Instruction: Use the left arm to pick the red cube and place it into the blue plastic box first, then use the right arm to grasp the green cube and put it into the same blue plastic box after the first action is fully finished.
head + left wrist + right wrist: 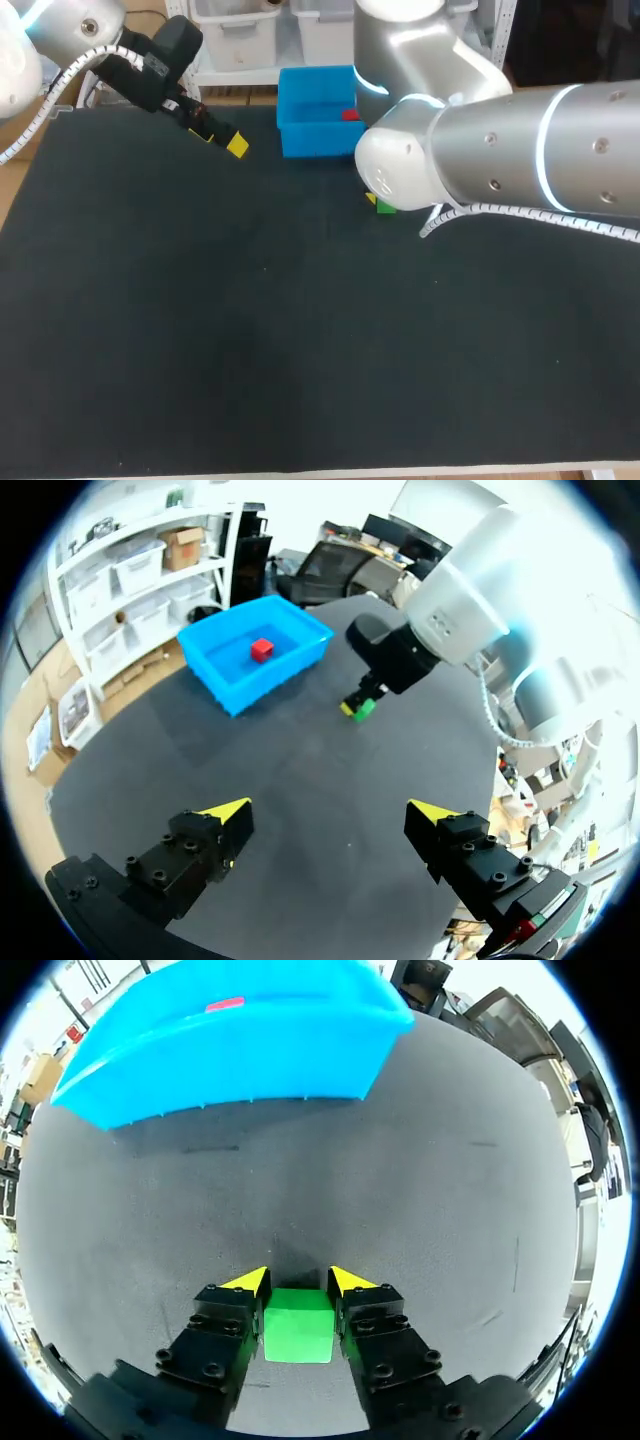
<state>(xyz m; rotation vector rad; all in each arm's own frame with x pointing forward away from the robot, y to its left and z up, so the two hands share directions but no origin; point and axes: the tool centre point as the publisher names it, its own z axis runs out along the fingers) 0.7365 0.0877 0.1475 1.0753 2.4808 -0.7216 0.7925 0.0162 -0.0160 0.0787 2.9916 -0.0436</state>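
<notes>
Step one looks done: the red cube point(262, 649) lies inside the blue plastic box point(260, 685), on its floor. Nothing holds it.

The left gripper point(330, 815) hangs open, off to the left of the box and up above the tabletop point(300, 350). Its two yellow tips stand wide apart, and there is nothing between them. So the left arm's part of the job seems finished.

Step two is under way. The green cube point(297, 1325) is near the box, just outside its front wall, toward the right-hand end. It is not in the box yet. The right gripper point(298, 1282) is closed on the green cube, with one finger pressed on each side of it. The cube looks like it sits low, on or right at the tabletop; I cannot tell if it is lifted at all.

What is left, as I judge it: lift the green cube, carry it over the near wall of the box, and let it go inside, next to the red cube. That is the last bit of the task.
</notes>
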